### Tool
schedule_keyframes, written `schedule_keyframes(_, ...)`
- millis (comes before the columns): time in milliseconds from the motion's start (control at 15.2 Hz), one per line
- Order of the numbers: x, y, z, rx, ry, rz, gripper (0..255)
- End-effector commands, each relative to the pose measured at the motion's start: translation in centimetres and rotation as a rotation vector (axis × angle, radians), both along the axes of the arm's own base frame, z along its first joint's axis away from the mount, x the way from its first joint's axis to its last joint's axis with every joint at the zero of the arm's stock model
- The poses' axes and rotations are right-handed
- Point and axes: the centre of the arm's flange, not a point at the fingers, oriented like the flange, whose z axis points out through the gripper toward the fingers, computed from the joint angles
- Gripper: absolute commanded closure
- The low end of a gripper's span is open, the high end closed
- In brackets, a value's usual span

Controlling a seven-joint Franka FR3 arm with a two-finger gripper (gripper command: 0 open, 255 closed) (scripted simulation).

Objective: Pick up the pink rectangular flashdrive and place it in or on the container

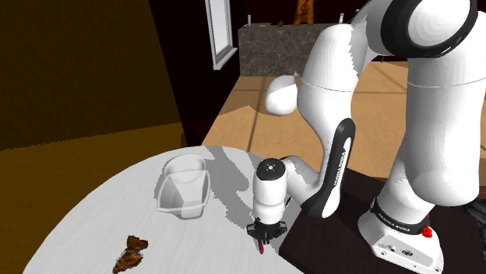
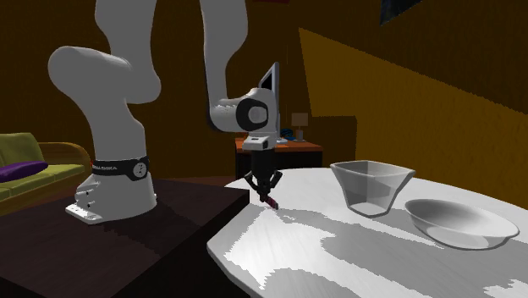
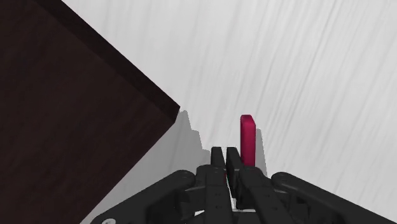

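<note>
- holding nothing is what your fingers [image 3: 219,160] are doing now: they stand narrow, almost together, beside the pink flashdrive, with nothing between them.
- the flashdrive juts out past the fingertips, a little off to one side of them, so you see its long flat face in the wrist view.
- the fingers point down at the white tabletop [image 3: 318,63], and the drive is beside them, its free end at or close to the surface; you cannot tell whether it touches.
- the drive's shadow falls on the tabletop right beside it.
- the dark stand [image 3: 63,127] has its corner just beside the fingers, at the near edge of the tabletop.
- the container [image 1: 185,185], a pale see-through tub with an open top, stands upright on the tabletop, well apart from the fingers and with nothing in it.
- a shallow bowl [image 2: 461,222] sits on the tabletop beyond the container, farther from the fingers than the tub and not touching it.
- a small brown lump [image 1: 131,253] lies on the tabletop, well apart from both the fingers and the container.
</note>
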Motion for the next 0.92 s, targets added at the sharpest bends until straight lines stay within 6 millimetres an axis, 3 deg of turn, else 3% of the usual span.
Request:
schedule_keyframes(0,0.1,0.0,1.1,-0.001,0.001,-0.001,255)
schedule_keyframes(132,0.0,0.1,1.2,0.0,0.0,0.001,255)
schedule_keyframes(198,0.0,0.1,1.2,0.0,0.0,0.001,0)
schedule_keyframes(594,8.4,0.4,4.0,0.066,0.075,0.059,0)
schedule_keyframes(858,8.7,0.5,2.5,0.069,0.078,0.062,0)
